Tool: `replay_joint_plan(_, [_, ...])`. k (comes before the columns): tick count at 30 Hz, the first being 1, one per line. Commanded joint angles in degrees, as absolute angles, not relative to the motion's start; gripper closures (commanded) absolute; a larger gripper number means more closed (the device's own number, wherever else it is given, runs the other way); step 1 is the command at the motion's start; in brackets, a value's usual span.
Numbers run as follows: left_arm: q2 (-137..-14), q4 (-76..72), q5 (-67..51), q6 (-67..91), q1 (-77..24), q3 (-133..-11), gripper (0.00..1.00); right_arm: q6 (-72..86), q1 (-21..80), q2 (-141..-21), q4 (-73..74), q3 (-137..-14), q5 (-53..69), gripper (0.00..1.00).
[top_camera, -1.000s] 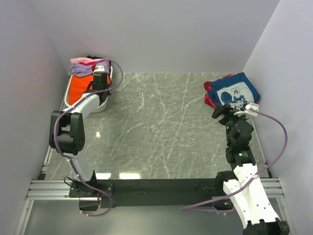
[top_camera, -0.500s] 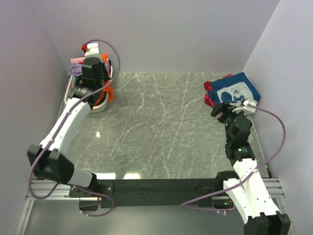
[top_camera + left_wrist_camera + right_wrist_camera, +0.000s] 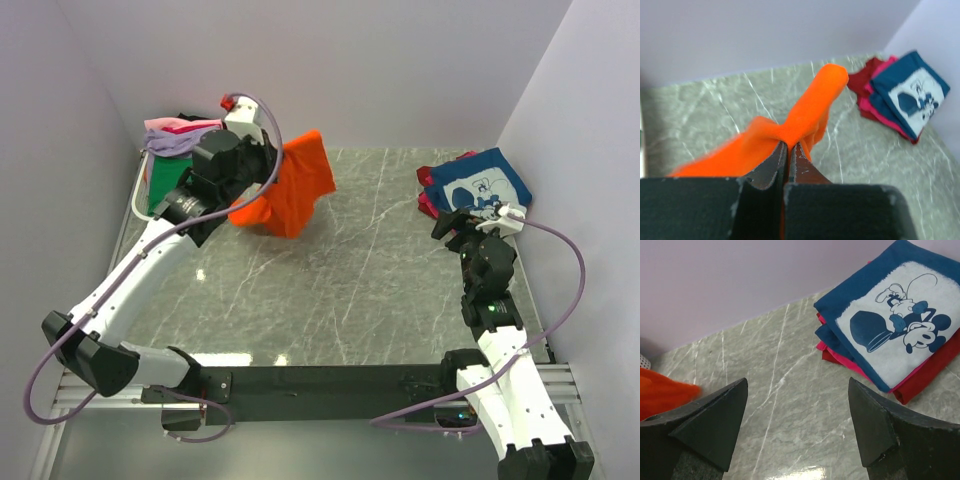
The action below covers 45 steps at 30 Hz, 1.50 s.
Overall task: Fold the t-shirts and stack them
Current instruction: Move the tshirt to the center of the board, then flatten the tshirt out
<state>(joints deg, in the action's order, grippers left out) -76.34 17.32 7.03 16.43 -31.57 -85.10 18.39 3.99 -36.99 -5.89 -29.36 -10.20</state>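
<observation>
So the left tool [image 3: 789, 148] is now gripping the orange t-shirt [image 3: 290, 190], lifting it clear of the basket [image 3: 136, 205] at 10 o'clock; it's dangling above the bench [image 3: 350, 280] around 11. Right tool [image 3: 797, 387] is sitting wide open beside the folded stack [image 3: 478, 188] at 2 o'clock. Probably laying it flat next.

a robot lab cell: plain white walls [image 3: 350, 70] box in a marble-look table [image 3: 330, 270] with an aluminium rail [image 3: 100, 385].

The overhead view looks down from behind; both close wrist views face forward, sharing the navy t-shirt [image 3: 478, 190] [image 3: 912, 97] [image 3: 890, 315].
</observation>
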Motion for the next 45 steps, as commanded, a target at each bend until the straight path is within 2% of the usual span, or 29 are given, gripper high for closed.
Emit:
replay_joint_plan(1, [-76.7,14.2,2.6,18.8,-32.3,-82.5,1.0,18.5,4.0,-36.6,-6.1,-32.3,-9.5,0.13])
replay_joint_plan(5, [-79.4,13.1,4.5,20.4,-32.7,-77.0,0.99,18.4,4.1,-36.5,-6.0,-32.2,-7.8,0.13])
replay_joint_plan(8, [-81.7,12.7,7.7,20.8,-32.6,-74.1,0.8,18.5,4.1,-37.3,-6.0,-32.4,-6.1,0.14])
replay_joint_plan(9, [-82.8,12.4,8.3,20.8,-32.6,-73.2,0.7,18.5,4.7,-37.7,-6.2,-32.5,-4.2,0.14])
replay_joint_plan(11, [-83.6,12.1,8.7,20.7,-32.7,-72.8,0.64,18.9,5.7,-39.4,-6.8,-33.0,-2.6,0.14])
replay_joint_plan(13, [-84.0,11.7,8.4,21.0,-32.7,-72.3,0.52,18.8,9.2,-41.5,-7.4,-33.3,-2.2,0.15])
replay_joint_plan(14, [-83.9,11.5,8.2,21.1,-32.7,-72.2,0.44,18.5,11.1,-42.4,-7.6,-33.5,-2.9,0.15])
replay_joint_plan(15, [-83.4,11.3,8.0,21.1,-32.7,-72.0,0.23,18.2,13.3,-43.3,-8.0,-33.8,-3.9,0.15])
replay_joint_plan(17, [-82.4,10.9,7.5,21.4,-32.6,-71.4,0.15,17.5,19.7,-46.6,-8.3,-35.0,-6.3,0.15])
replay_joint_plan(22, [-76.5,9.9,10.4,22.6,-32.7,-65.6,0.14,21.4,26.9,-54.5,-12.7,-35.0,-1.1,0.19])
replay_joint_plan(26, [-70.3,9.6,12.6,25.0,-32.7,-60.7,0.14,21.3,37.2,-60.5,-13.2,-36.8,-5.0,0.2])
replay_joint_plan(33, [-60.6,12.2,19.6,28.3,-31.5,-51.3,0.1,21.4,48.3,-70.9,-13.2,-42.8,-7.5,0.2])
replay_joint_plan(38, [-56.9,10.3,14.3,31.0,-25.8,-45.1,0.09,21.9,53.5,-75.8,-12.6,-46.6,-9.0,0.21])
replay_joint_plan(45, [-58.4,9.1,13.5,31.2,-24.6,-42.5,0.08,22.8,56.1,-85.8,-9.4,-51.5,-13.2,0.22])
